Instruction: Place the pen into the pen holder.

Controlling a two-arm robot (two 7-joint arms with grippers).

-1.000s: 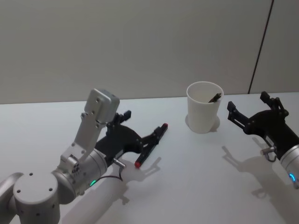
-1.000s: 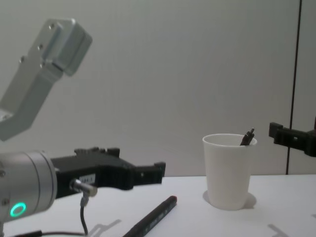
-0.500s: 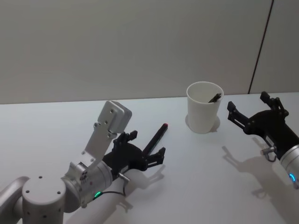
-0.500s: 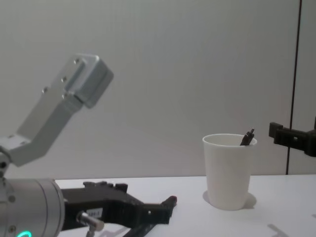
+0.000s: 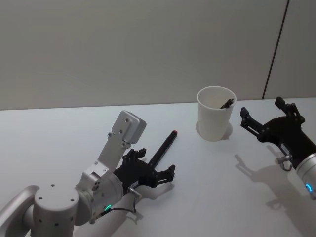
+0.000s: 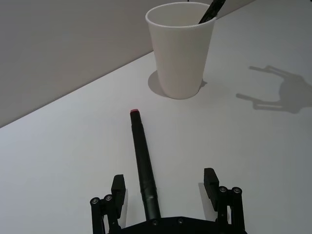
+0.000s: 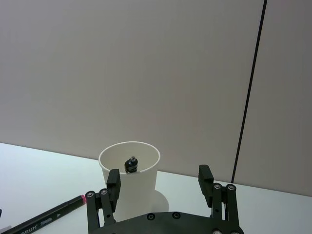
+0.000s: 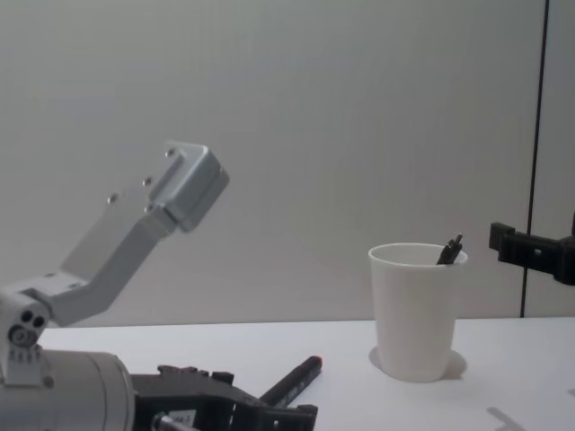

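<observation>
Pale desk (image 5: 207, 192): spread left gripper (image 6: 164, 180) straddles the seemingly light, stiff pen (image 6: 141, 156), best pinched mid-barrel; spread right gripper (image 7: 160, 174) idles near the pen holder (image 5: 215, 121).

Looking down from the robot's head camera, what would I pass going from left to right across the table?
The left hand, open astride the near end of the pen → the white paper cup with a second pen inside → the right hand, open.
</observation>
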